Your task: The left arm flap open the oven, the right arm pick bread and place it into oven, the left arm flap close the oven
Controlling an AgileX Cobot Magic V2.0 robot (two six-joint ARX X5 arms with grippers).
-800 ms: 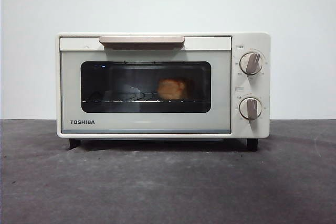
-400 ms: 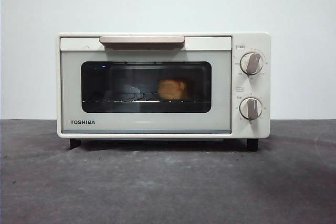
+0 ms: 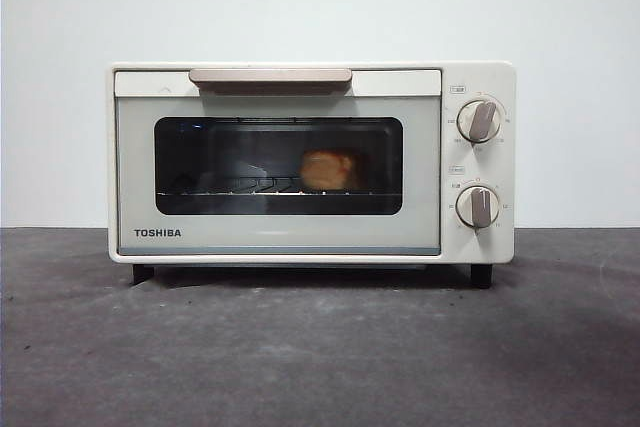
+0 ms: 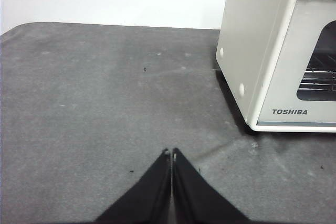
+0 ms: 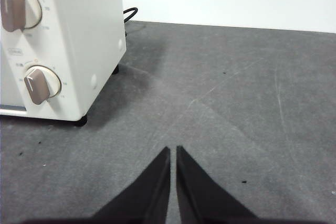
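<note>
Front view shows me the TOSHIBA toaster oven (image 3: 311, 162) standing square on the dark grey table (image 3: 320, 347), its door shut flush under the beige bar handle (image 3: 270, 77). Through the dark glass window I see the bread (image 3: 328, 170) sitting on the wire rack (image 3: 250, 187), right of the window's middle. Two round knobs (image 3: 478, 120) sit one above the other on the oven's right panel. No arm shows in this view.

From the left wrist I see my left hand (image 4: 171, 154) above bare table, off the oven's left front corner, well apart from it, its jaws pressed together and holding nothing. From the right wrist, my right hand (image 5: 173, 150) hangs over the table off the oven's knob side, jaws likewise pressed together and empty.
</note>
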